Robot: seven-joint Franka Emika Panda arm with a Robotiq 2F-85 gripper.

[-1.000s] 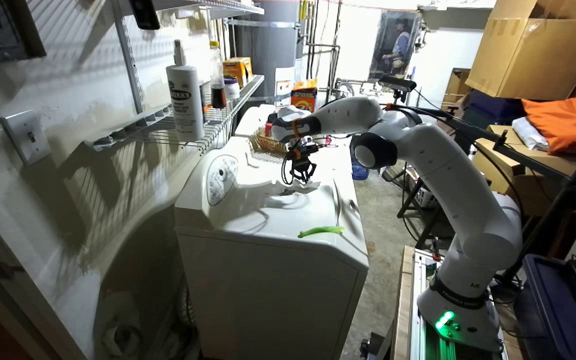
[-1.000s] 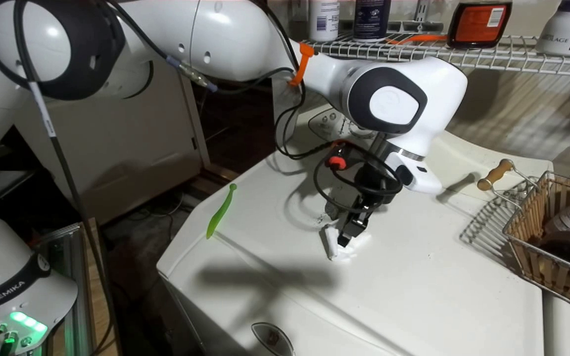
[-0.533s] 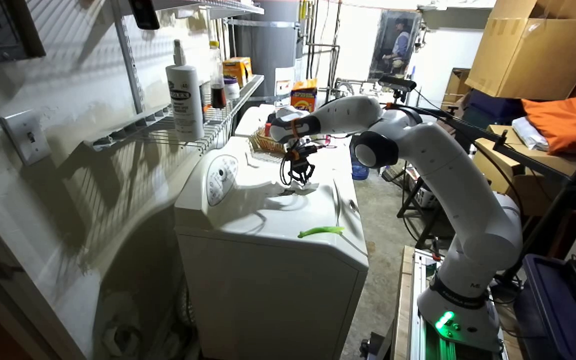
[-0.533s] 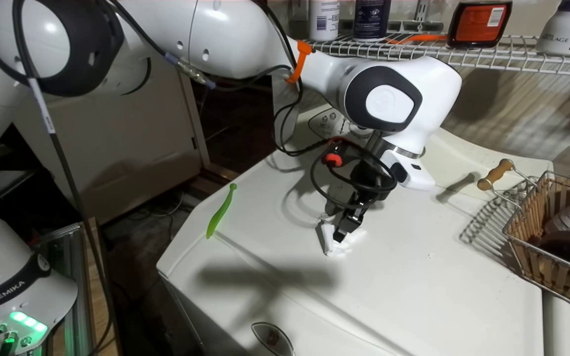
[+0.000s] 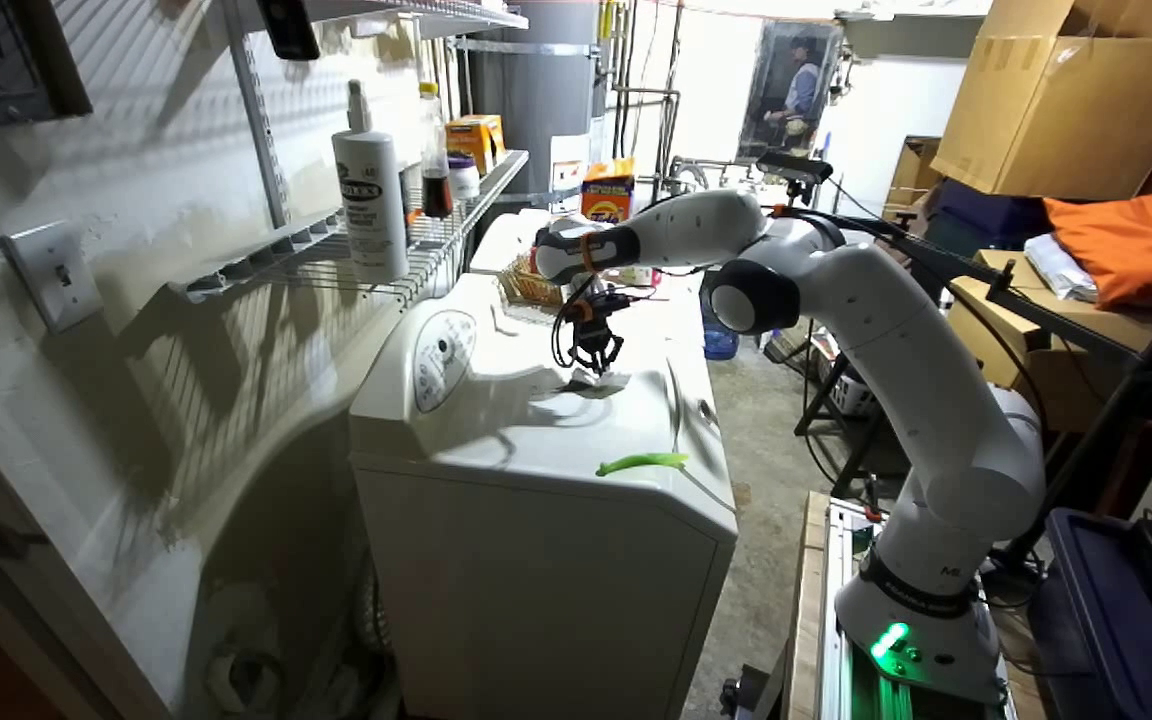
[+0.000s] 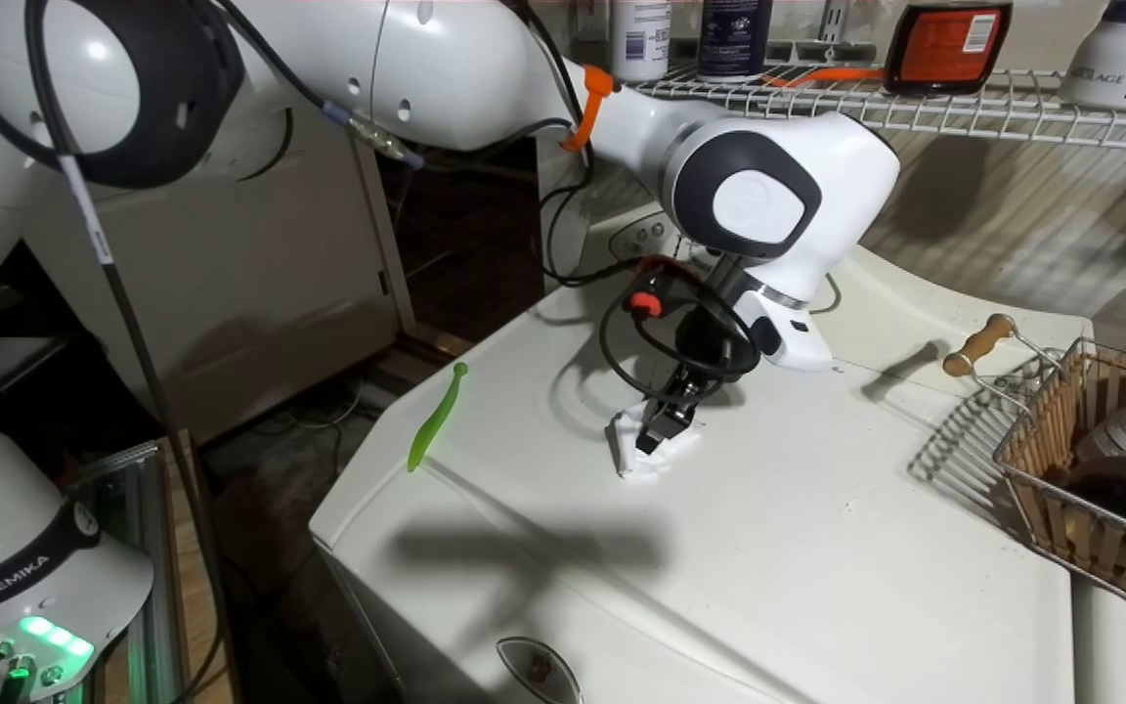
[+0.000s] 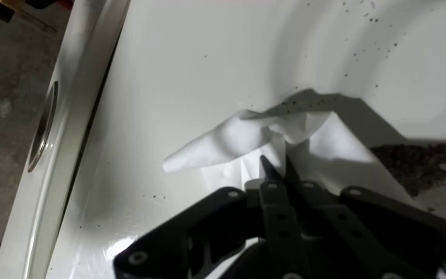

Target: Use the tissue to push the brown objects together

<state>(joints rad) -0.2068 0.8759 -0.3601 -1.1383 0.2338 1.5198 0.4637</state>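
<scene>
The crumpled white tissue [image 7: 230,139] rests against the white appliance top [image 7: 161,97] in the wrist view, its near part pinched between my fingertips. My gripper [image 7: 280,170] is shut on it, pointing down at the surface. To the right of the tissue lies a pile of fine reddish-brown bits, the brown objects [image 7: 420,166], partly covered by the tissue's edge and its shadow. Scattered dark specks [image 7: 374,19] dot the surface beyond. In both exterior views the gripper [image 6: 656,440] and tissue [image 6: 629,455] stand low on the lid; the pile is hard to make out there.
A green strip-like object [image 6: 436,420] lies near the appliance's edge. A wire basket [image 6: 1042,469] holding bottles stands on the other side. The control panel [image 5: 444,355] rises at the back, under a wire shelf [image 6: 915,115] with bottles.
The gripper has slid with the tissue across the lid, toward the upper left in an exterior view, closer to the control panel. The tissue stays gripped throughout.
</scene>
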